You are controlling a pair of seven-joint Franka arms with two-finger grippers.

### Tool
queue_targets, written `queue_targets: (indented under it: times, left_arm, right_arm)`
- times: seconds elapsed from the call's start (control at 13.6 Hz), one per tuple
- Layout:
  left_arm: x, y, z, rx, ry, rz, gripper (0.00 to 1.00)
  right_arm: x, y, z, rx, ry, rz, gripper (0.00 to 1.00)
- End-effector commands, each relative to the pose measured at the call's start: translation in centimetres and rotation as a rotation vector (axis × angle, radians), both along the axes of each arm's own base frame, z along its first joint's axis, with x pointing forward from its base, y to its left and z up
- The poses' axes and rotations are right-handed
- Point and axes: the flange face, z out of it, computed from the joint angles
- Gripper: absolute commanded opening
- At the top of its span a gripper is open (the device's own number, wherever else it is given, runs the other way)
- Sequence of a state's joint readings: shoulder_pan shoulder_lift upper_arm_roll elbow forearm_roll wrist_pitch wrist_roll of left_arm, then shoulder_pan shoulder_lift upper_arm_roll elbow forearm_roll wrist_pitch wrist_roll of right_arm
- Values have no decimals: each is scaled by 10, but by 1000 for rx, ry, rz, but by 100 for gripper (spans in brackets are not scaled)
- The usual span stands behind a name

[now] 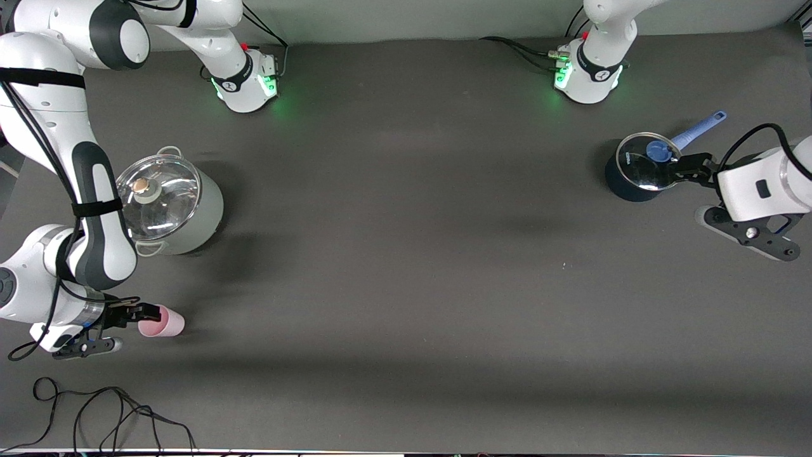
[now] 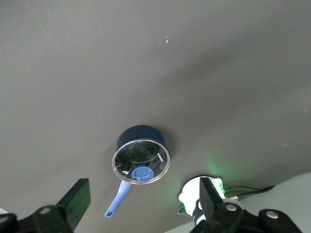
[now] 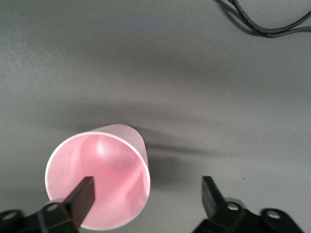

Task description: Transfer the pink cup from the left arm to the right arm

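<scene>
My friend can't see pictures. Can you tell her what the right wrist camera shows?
A pink cup stands on the dark table, seen from above so you look inside it. The right gripper is open, one finger over the cup's rim, the other off to its side. A black cable lies nearby.

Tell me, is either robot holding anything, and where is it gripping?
Nothing is held. The right tool is open, one finger inside the pink cup standing on the table. The left tool is open and empty above the blue saucepan.

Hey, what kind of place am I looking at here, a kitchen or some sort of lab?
Most likely a robotics lab bench, not a kitchen: two robot arms are bolted to a dark matted table, loose cables trail along its edge, and the pink cup and two lidded pots look like test props.
</scene>
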State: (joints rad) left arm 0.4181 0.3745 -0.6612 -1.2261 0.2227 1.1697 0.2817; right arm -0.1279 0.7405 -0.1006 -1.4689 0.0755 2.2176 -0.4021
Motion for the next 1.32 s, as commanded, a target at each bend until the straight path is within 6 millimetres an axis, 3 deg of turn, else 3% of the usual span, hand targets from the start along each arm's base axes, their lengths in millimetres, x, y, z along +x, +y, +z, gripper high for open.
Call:
queue_targets:
  times: [0.0, 0.37, 0.66, 0.88, 1.03, 1.18, 1.25]
  left_arm:
    - [-3, -9, -10, 69, 28, 56, 100]
    - [-12, -5, -1, 137, 0, 138, 100]
    - [-37, 23, 2, 171, -86, 170, 100]
    - [-46, 32, 3, 166, -177, 172, 100]
    - [-57, 35, 1, 148, -258, 166, 100]
    - [-72, 22, 0, 108, -331, 167, 100]
    - [-74, 18, 2, 78, -376, 217, 100]
  right_arm:
    - [0, -2, 29, -4, 4, 35, 99]
    - [-20, 7, 129, -59, 76, 94, 100]
    - [-55, 26, 230, -35, 98, 36, 100]
    - [-85, 42, 290, -13, 89, -31, 100]
    - [-99, 67, 316, -12, 68, -73, 100]
    - [-112, 97, 324, -12, 64, -88, 100]
    - [-117, 100, 326, -10, 64, -87, 100]
